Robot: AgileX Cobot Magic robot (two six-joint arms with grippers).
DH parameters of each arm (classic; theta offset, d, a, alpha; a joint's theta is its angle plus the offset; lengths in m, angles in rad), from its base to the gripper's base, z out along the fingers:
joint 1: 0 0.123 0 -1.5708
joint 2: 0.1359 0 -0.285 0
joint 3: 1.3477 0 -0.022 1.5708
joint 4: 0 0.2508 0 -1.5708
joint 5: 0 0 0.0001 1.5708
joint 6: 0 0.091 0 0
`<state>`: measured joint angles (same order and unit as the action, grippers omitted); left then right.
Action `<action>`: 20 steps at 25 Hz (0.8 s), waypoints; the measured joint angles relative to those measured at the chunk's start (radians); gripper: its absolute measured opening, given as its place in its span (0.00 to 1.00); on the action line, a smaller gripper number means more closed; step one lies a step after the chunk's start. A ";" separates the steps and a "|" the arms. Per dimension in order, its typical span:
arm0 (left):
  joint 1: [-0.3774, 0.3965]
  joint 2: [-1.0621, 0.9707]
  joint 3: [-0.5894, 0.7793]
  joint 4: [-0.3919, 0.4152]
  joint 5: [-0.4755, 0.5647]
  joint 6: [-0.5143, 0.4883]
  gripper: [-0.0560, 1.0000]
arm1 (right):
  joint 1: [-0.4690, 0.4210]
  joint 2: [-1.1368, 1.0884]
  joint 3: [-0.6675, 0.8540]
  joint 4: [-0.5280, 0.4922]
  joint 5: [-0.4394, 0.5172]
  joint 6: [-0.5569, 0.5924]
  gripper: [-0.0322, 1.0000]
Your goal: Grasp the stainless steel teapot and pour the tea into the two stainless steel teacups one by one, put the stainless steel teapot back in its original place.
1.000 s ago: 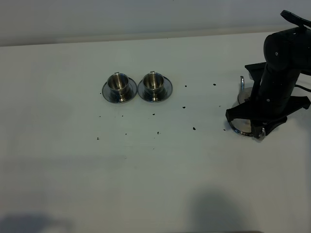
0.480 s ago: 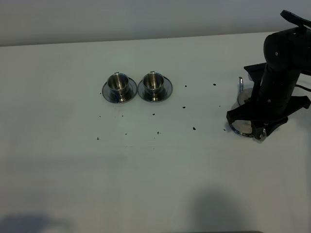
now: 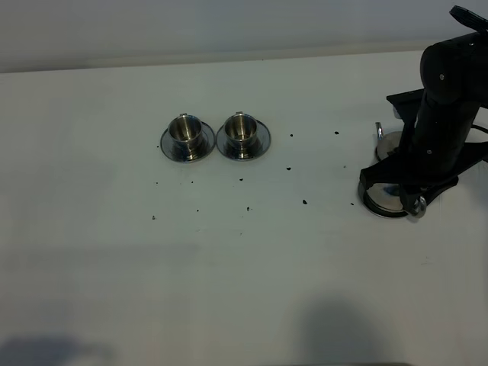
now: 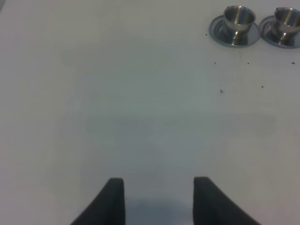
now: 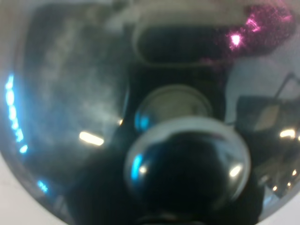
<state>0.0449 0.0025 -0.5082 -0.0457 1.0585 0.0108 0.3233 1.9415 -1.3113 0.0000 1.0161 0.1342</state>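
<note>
Right pincer sits straight down over the stainless steel teapot. The pot is directly beneath it and mostly hidden by the arm. The wrist view is filled by the pot's mirrored lid and its knob, so the camera is very close above. Jaws are clenched, by all signs on the pot's handle (the contact itself is hidden under the arm).

Change since a second ago: in the high view the right arm has shifted slightly up and toward its own side, and the visible silver part of the pot has shifted with it. A silver rim shows a bit wider at the pincer's lower edge. It could be the saucer or the pot's flared base, can't tell. Jaws stay clenched throughout. Reading: grasp looks done and the lift is just starting, though whether the pot is fully clear of its resting place can't be told.

The nearer teacup and farther teacup stand upright on their saucers, touching or nearly so, well apart from the right pincer toward the left arm's side. They are unmoved, and nothing has been poured yet. Black specks lie on the table between pincer and cups.

Left pincer is released, fingers spread over bare table with nothing between them, cups far ahead of it. It looks idle.

Next comes carrying the pot across to the nearer cup. The grip on a thin handle looks prone to swinging.
</note>
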 joint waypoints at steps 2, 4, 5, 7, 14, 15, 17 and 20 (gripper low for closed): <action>0.000 0.000 0.000 0.000 0.000 0.001 0.41 | 0.000 0.000 0.000 0.000 0.000 0.000 0.21; 0.000 0.000 0.000 0.000 0.000 0.001 0.41 | 0.000 0.000 0.000 0.000 0.000 -0.001 0.21; 0.000 0.000 0.000 0.000 0.000 0.001 0.41 | 0.000 -0.001 0.000 0.000 0.000 -0.003 0.21; 0.000 0.000 0.000 0.000 0.000 0.001 0.41 | 0.000 -0.007 0.001 0.000 -0.001 -0.004 0.21; 0.000 0.000 0.000 0.000 0.000 0.001 0.41 | 0.024 -0.054 0.001 0.000 -0.027 -0.026 0.21; 0.000 0.000 0.000 0.000 0.000 0.001 0.41 | 0.031 -0.059 0.001 0.000 -0.038 -0.035 0.21; 0.000 0.000 0.000 0.000 0.000 0.001 0.41 | 0.044 -0.066 0.001 0.000 -0.056 -0.059 0.21; 0.000 0.000 0.000 0.000 0.000 0.001 0.41 | 0.062 -0.066 -0.033 0.000 -0.058 -0.091 0.21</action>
<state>0.0449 0.0025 -0.5082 -0.0457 1.0585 0.0117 0.3857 1.8757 -1.3440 0.0000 0.9579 0.0428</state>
